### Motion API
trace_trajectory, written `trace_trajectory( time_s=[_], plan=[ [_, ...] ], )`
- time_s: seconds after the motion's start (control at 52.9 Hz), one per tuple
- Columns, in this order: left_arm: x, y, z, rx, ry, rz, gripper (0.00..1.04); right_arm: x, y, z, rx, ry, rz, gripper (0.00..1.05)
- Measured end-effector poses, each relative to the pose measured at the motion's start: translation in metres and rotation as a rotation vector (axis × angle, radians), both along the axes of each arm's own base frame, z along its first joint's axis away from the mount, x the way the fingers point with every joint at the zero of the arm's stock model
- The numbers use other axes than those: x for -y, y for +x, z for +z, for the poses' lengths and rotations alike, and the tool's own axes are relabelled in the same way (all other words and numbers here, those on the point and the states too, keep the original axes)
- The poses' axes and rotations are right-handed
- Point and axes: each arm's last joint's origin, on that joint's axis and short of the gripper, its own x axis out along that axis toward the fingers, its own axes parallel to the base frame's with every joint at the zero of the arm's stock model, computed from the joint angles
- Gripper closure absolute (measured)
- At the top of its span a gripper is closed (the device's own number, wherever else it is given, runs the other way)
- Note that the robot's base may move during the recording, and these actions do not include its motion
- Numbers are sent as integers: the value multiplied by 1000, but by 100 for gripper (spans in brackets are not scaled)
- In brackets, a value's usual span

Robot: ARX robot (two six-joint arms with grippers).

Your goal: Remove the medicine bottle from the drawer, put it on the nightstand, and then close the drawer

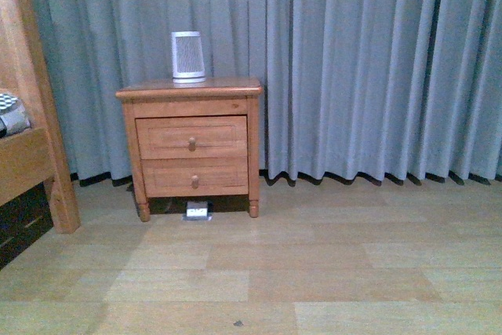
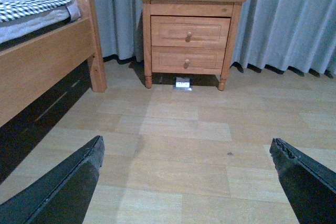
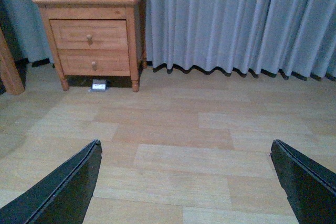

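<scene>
The orange-brown nightstand [image 1: 190, 88] stands against the grey curtain, far ahead of me. Its upper drawer [image 1: 191, 136] is shut, with its round knob showing; it also shows in the left wrist view [image 2: 190, 31] and the right wrist view [image 3: 89, 33]. The medicine bottle is hidden from every view. My left gripper [image 2: 186, 148] is open and empty over the wooden floor, well short of the nightstand. My right gripper [image 3: 185, 148] is open and empty over the floor, to the right of the nightstand. Neither arm shows in the front view.
A tall white ribbed device [image 1: 188, 56] stands on the nightstand top. The lower drawer [image 1: 194, 177] is shut. A small white box [image 1: 197, 210] lies on the floor under the nightstand. A wooden bed frame [image 1: 27, 147] stands at the left. Curtains [image 1: 376, 60] hang behind.
</scene>
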Motion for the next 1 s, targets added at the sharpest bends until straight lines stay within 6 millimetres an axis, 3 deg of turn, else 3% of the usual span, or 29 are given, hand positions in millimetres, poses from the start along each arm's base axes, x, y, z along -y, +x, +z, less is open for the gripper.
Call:
trace_trajectory(
  time_s=[1.001],
  plan=[
    [0, 0, 0, 0, 0, 0, 7, 0, 0, 0, 0, 0, 0, 7]
  ],
)
